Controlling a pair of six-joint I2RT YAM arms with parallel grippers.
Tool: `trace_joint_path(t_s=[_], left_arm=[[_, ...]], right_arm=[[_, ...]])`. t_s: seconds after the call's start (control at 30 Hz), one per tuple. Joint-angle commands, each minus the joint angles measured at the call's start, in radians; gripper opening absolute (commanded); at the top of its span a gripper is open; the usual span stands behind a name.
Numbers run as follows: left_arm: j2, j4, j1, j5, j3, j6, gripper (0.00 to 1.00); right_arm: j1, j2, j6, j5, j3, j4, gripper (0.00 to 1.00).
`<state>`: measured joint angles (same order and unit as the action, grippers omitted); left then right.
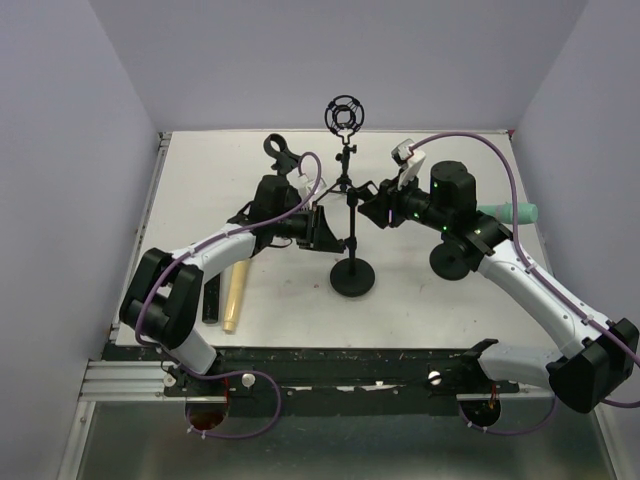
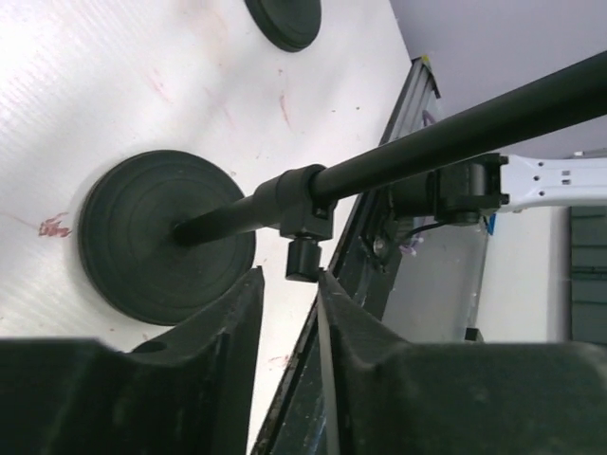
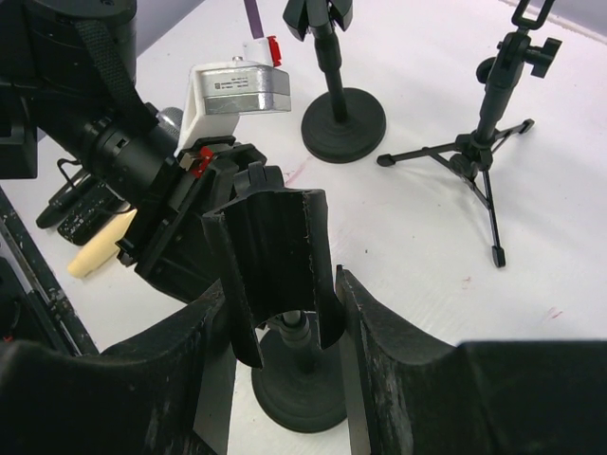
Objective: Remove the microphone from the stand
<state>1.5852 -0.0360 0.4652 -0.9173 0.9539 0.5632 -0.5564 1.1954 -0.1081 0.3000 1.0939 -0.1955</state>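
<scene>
Clamping the black clip [image 3: 280, 237] atop the stand [image 1: 353, 277] in the right gripper [image 3: 285, 303]. Hovering the left gripper [image 2: 289, 284], narrowly parted, beside the clamp knob [image 2: 303, 258].

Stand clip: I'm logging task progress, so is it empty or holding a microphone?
Empty. In the right wrist view the clip, held by the right gripper, shows a bare inner channel, no microphone in it.

2 white-black arms [image 1: 218, 250]; purple cables [image 1: 513, 195]

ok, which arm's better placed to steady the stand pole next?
Left, probably: its open jaws sit beside the pole at the clamp knob. Right jaws are busy, shut on the clip up top.
</scene>
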Motion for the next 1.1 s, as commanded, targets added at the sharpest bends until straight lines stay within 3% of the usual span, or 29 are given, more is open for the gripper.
trace_joint_path(t_s=[0.0,0.2,0.37,0.77,1.07], left_arm=[[0.019,-0.100,-0.003,-0.044,0.014,0.046,0.33],[0.035,-0.163,-0.005,-0.107,0.006,0.104,0.31],[0.056,-0.168,-0.008,-0.158,0.016,0.139,0.00],[0.142,-0.251,-0.031,-0.382,0.066,0.472,0.00],[0.156,-0.295,-0.040,-0.393,0.056,0.495,0.00]], right_arm=[[-0.002,-0.025,-0.008,-0.009,-0.015,0.033,0.31],[-0.002,-0.033,-0.007,-0.009,-0.028,0.031,0.31],[-0.002,-0.033,-0.004,-0.009,-0.028,0.034,0.31],[-0.002,-0.060,0.007,-0.004,-0.058,0.025,0.31],[-0.002,-0.060,0.018,-0.007,-0.063,0.036,0.31]])
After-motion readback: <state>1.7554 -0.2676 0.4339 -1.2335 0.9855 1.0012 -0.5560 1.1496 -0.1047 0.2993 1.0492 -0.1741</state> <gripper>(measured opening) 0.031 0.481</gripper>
